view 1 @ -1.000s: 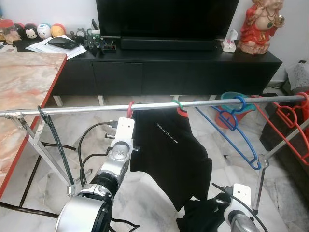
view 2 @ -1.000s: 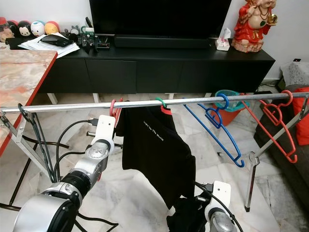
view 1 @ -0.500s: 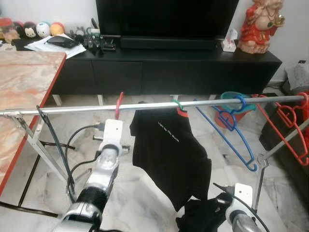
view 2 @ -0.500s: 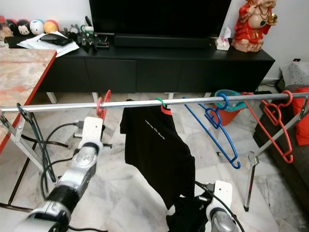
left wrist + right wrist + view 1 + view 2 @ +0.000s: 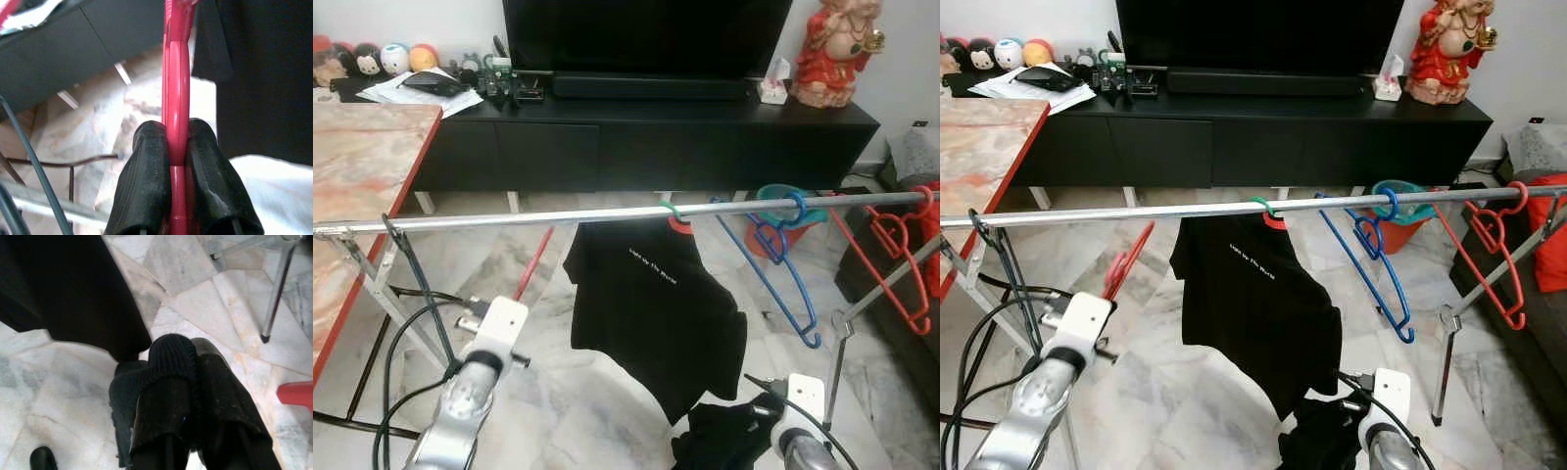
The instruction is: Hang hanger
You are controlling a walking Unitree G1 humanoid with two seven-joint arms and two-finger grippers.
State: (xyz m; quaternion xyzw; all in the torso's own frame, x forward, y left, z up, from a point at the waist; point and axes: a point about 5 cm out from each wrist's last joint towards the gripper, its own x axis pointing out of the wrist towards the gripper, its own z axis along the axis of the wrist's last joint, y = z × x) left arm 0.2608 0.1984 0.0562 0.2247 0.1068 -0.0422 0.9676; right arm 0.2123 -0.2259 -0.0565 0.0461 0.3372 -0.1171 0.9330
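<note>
- Left gripper (image 5: 177,147): low on the near left, below the rail; jaws closed on the pink hanger, one black finger pressed against each side of its bar.
- Pink hanger (image 5: 1126,262): held in the left gripper, rising at a slant from the gripper toward the rail, its top end below the rail and clear of it, left of the black T-shirt.
- Rail (image 5: 509,217): silver metal bar running left to right across the scene on folding legs, over a marble floor (image 5: 607,411).
- Black T-shirt (image 5: 656,313): hangs from the middle of the rail on a hanger with a green hook (image 5: 672,208); small white print on the chest.
- Blue hangers (image 5: 781,255): on the rail, right of the T-shirt, tilted.
- Red hangers (image 5: 901,255): at the far right end of the rail.
- Dark wire hanger (image 5: 416,284): at the left end of the rail.
- Right gripper (image 5: 195,382): low on the near right, well above the floor; jaws closed on a black ribbed cloth (image 5: 168,382), just below the T-shirt's hem.
- Marble-topped surface (image 5: 352,166): on the left, red-edged.
- Black TV cabinet (image 5: 646,137): far side, carrying a television (image 5: 646,39), papers (image 5: 416,90), small toys (image 5: 372,61), a tissue box (image 5: 771,88) and a red figurine (image 5: 832,49).
</note>
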